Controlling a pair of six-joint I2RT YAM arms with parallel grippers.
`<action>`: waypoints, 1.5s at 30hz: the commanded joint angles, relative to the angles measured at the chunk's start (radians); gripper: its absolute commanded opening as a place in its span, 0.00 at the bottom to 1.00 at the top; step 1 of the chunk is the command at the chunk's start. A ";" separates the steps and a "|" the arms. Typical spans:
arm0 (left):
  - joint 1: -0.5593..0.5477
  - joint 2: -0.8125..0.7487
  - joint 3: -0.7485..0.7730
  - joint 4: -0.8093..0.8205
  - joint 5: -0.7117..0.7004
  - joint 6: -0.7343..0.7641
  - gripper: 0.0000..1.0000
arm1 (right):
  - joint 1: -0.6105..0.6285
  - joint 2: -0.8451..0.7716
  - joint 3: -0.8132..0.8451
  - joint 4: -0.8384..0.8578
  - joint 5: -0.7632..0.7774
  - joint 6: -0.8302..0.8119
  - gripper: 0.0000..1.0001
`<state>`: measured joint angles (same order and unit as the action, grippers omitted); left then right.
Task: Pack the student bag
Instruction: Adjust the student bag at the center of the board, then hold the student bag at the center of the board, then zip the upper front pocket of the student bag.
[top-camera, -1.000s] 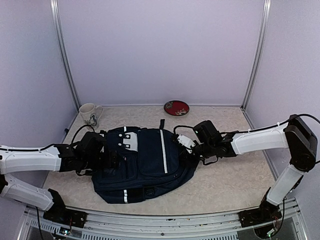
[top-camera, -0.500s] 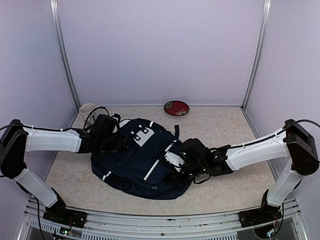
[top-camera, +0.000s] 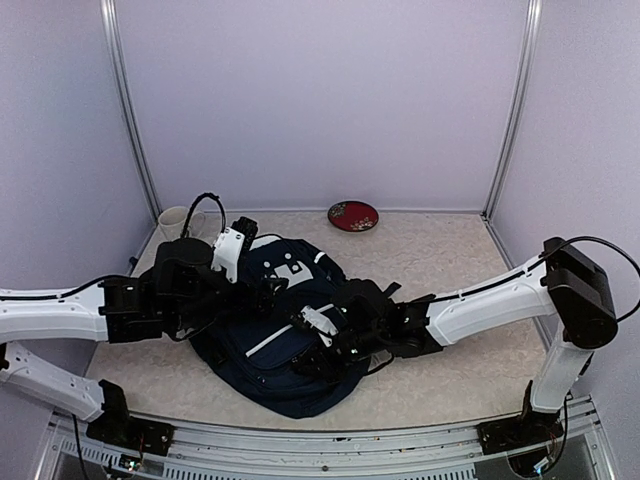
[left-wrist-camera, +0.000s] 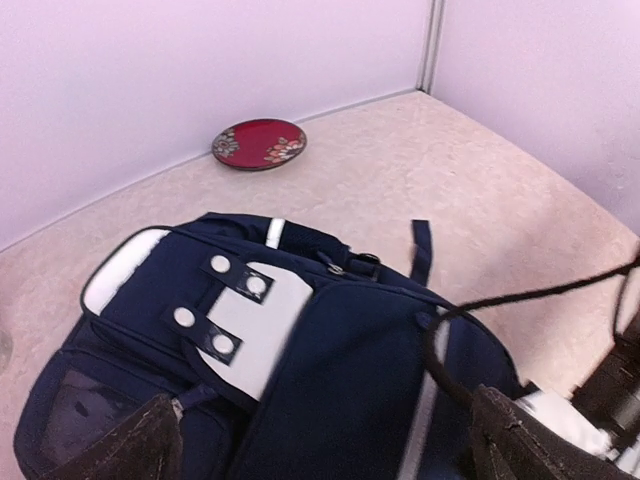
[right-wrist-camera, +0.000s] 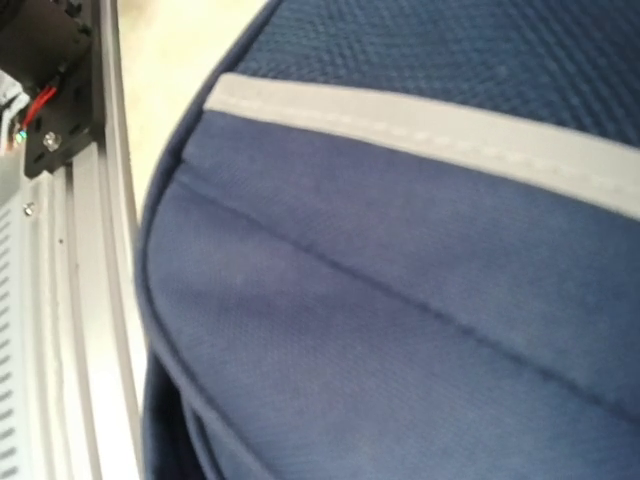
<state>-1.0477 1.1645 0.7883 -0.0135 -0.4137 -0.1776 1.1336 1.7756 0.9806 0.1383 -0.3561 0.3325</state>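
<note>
The student bag (top-camera: 272, 368) lies slantwise mid-table, dark navy, with its white patch toward the back and a thin white stripe across the front. My left gripper (top-camera: 262, 295) hovers over its top end. In the left wrist view that gripper (left-wrist-camera: 330, 432) stands wide open, one finger at each side, above the bag (left-wrist-camera: 360, 350), with nothing between the fingers. My right gripper (top-camera: 310, 352) presses low on the bag's front. The right wrist view shows mostly navy fabric (right-wrist-camera: 400, 300) and the stripe; its fingers are hidden. It is shut, but a pinch of fabric does not show.
A red patterned plate (top-camera: 352, 215) (left-wrist-camera: 258, 143) sits against the back wall. At the back left corner stands a white mug (top-camera: 175, 222), half behind the left arm's cable. The metal frame rail (top-camera: 320, 440) (right-wrist-camera: 80, 300) runs along the near table edge, close to the bag.
The bag has swung round, its stripe now slanted and its lower end nearer the front rail. The right gripper slid left and nearer with it. The left gripper came back over the bag's top, wider open.
</note>
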 joint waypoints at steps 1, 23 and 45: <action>-0.133 -0.121 -0.109 -0.054 -0.067 -0.116 0.91 | -0.045 -0.001 -0.006 0.031 -0.029 0.061 0.00; -0.476 0.312 -0.052 -0.259 -0.436 -0.122 0.63 | -0.047 -0.020 -0.024 0.020 -0.047 0.096 0.00; -0.348 0.224 -0.066 -0.282 -0.225 -0.100 0.00 | -0.103 -0.147 0.027 -0.433 0.252 0.030 0.00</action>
<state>-1.4128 1.4059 0.7200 -0.2379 -0.6285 -0.2466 1.0878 1.6974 0.9936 -0.0551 -0.2935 0.3923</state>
